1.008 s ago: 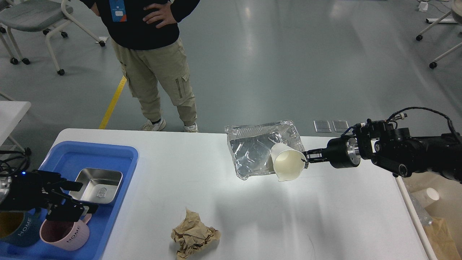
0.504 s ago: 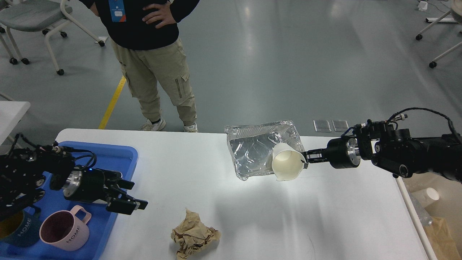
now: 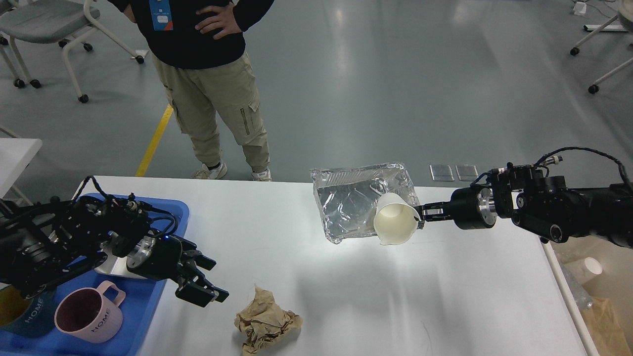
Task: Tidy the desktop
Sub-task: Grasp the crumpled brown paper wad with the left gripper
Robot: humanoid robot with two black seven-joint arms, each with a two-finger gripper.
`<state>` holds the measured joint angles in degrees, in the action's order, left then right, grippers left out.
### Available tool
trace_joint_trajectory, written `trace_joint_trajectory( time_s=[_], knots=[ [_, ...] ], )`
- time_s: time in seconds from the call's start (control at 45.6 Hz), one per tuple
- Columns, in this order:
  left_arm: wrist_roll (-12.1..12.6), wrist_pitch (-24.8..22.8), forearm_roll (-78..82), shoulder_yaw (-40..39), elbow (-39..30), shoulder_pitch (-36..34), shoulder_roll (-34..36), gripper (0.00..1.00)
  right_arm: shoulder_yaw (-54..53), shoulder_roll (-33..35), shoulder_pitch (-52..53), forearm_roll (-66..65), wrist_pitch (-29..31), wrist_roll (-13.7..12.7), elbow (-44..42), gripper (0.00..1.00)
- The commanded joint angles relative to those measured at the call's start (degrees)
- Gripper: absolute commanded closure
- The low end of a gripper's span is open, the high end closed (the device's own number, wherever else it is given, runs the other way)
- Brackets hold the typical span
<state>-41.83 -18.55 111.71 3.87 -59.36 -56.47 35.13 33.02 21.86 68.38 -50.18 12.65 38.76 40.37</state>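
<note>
My right gripper (image 3: 420,216) pinches paper cup (image 3: 394,225) rim over desktop (image 3: 346,296); my left gripper (image 3: 205,279) spread wide, holding nothing, near crumpled paper (image 3: 266,321).

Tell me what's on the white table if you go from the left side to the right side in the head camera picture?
Pink mug in the blue tray → left gripper → crumpled brown paper → foil bag → white paper cup → right gripper.
</note>
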Motion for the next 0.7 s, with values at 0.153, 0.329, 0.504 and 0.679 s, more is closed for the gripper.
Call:
trace_joint_trajectory(
  time_s=[0.153,0.329,0.504,0.679],
  knots=[
    [-0.01,0.27,0.09,6.93,5.65,-3.55,-10.69,0.06,-0.50,1.79,0.00,-0.01,0.01,0.08,0.50,1.00],
    [-0.01,0.27,-0.70,9.05,9.96,-5.05,-17.73,0.06,-0.59,2.93,-0.09,-0.01,-0.34,0.17,1.03,1.00],
    [-0.19,0.27,-0.70,9.13,13.57,-4.61,-22.91,0.07,-0.68,2.93,-0.26,-0.01,-0.34,0.44,1.03,1.00],
    [-1.33,0.27,-0.62,9.22,15.06,-3.82,-24.67,0.08,-1.03,2.93,-0.26,-0.01,-0.34,0.44,1.03,1.00]
  ],
)
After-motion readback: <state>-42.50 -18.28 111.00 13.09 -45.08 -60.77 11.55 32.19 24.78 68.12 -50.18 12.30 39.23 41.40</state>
